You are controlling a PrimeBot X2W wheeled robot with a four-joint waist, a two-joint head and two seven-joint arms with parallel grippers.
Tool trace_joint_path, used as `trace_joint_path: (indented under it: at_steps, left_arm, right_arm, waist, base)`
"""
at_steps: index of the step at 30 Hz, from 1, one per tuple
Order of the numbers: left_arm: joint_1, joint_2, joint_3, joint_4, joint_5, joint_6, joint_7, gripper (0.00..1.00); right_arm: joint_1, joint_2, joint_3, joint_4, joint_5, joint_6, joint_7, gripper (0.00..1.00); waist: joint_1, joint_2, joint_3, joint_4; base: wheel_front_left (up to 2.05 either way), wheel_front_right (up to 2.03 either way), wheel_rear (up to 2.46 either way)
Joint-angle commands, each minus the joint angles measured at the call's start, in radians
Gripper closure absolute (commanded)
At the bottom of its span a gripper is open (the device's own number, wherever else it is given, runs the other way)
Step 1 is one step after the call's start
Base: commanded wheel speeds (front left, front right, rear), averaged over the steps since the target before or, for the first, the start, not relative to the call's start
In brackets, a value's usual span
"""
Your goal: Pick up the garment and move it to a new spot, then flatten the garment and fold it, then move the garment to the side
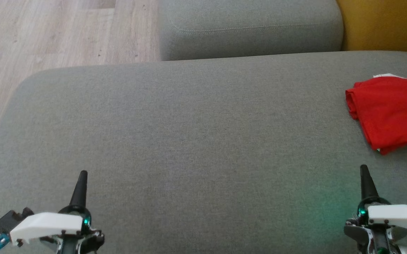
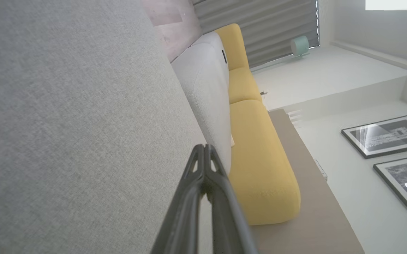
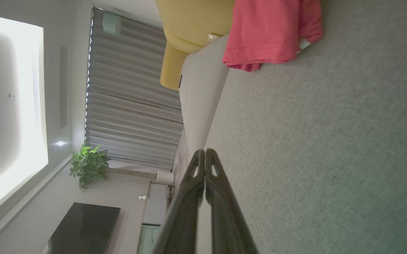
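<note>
The garment (image 1: pixel 392 111) is a red shirt lying folded on the grey sofa seat (image 1: pixel 189 134) at the far right edge of the head view; it also shows at the top of the right wrist view as the same red garment (image 3: pixel 267 31). My left gripper (image 1: pixel 82 173) rests at the lower left, shut and empty, tips together (image 2: pixel 205 148). My right gripper (image 1: pixel 364 167) sits at the lower right, shut and empty (image 3: pixel 203 152), well short of the garment.
A second grey cushion (image 1: pixel 249 28) stands behind the seat. A yellow sofa (image 1: pixel 387 24) adjoins at the back right. Wooden floor (image 1: pixel 48 38) lies beyond the seat's left edge.
</note>
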Motion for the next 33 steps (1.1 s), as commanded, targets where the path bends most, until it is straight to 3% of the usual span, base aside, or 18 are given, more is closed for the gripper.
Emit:
trace_joint_path:
  at_steps: [1,26,33]
  left_arm:
    - [-0.065,0.015,0.037,-0.025,-0.033,-0.011,0.010,1.00]
    - [-0.137,0.011,0.100,0.018,-0.341,-0.049,0.086,1.00]
    - [-0.138,0.009,0.104,0.019,-0.343,-0.050,0.089,1.00]
  right_arm:
    - [-0.065,-0.021,0.009,-0.040,0.032,0.006,0.009,1.00]
    - [-0.113,-0.020,-0.032,-0.049,0.313,0.008,0.083,1.00]
    - [-0.114,-0.019,-0.034,-0.049,0.315,0.008,0.086,1.00]
  waist:
    - [0.0000,0.0000,0.001,-0.001]
    - [0.0000,0.0000,0.018,-0.020]
    - [0.0000,0.0000,0.018,-0.021]
  base:
    - [0.00,0.00,0.00]
    - [0.00,0.00,0.00]
    - [0.00,0.00,0.00]
